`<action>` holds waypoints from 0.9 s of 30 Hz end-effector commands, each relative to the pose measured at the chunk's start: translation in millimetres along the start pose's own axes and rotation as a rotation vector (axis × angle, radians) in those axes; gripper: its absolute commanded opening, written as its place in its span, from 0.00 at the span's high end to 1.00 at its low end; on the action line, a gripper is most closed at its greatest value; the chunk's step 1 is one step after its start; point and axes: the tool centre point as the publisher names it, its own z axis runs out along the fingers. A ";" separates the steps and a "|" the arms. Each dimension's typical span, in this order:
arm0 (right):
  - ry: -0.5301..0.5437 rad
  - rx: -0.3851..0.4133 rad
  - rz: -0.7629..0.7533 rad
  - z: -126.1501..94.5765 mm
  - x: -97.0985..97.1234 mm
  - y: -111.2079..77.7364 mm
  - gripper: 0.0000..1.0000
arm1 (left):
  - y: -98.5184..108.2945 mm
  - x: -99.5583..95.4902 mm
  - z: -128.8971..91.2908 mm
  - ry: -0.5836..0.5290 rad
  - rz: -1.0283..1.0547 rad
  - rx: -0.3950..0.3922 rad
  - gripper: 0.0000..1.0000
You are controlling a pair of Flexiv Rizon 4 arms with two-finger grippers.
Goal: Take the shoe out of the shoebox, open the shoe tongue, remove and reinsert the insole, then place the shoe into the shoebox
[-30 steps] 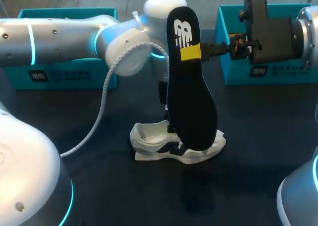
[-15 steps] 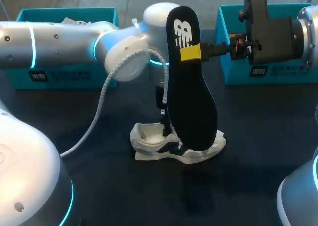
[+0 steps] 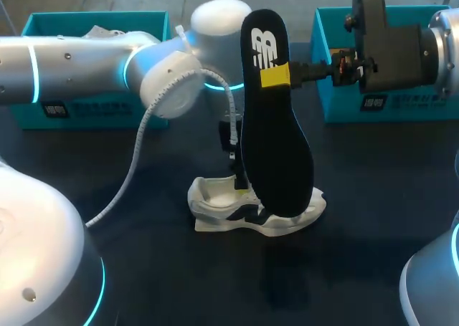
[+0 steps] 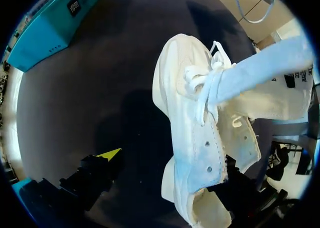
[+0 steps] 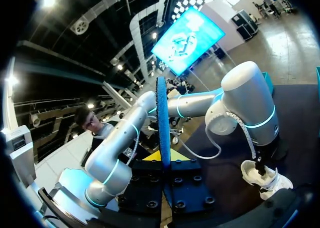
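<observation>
Two-arm head view: right gripper clamps insole upright, low end over shoe lying left-right on table; left gripper at its mouth.
Left wrist view: fingers apart, shoe between, toe ahead.
Right wrist view: insole edge-on; you'll find the shoe ahead, lower.

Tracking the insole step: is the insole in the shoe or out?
Out. The right tool holds the black insole upright, outside the white shoe on the table.
</observation>
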 end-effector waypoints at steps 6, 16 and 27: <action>-0.001 0.002 0.002 4.1 -0.7 1.6 1.00 | 10.2 1.0 3.2 0.041 0.030 0.015 0.13; -0.001 0.002 0.002 4.1 -0.7 1.6 1.00 | -1.6 12.0 19.4 0.072 0.069 0.000 0.31; -0.001 0.002 0.002 4.1 -0.7 1.6 1.00 | -1.5 19.3 21.4 0.080 0.076 0.008 1.00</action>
